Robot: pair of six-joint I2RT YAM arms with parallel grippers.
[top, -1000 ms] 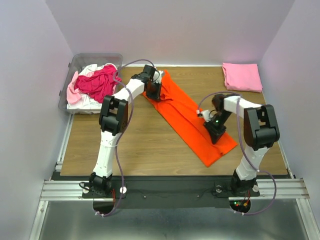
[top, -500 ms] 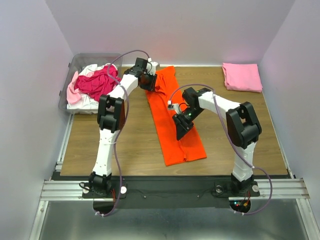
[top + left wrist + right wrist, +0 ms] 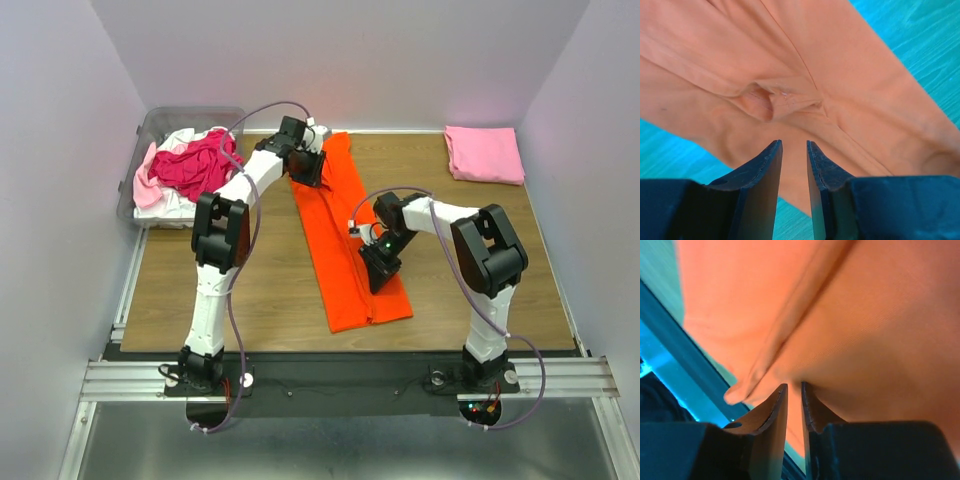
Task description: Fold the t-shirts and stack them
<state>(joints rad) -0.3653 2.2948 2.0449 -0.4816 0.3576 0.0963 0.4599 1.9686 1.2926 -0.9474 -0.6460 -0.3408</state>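
Right claw [image 3: 377, 272] slid left with the orange t-shirt [image 3: 340, 235].
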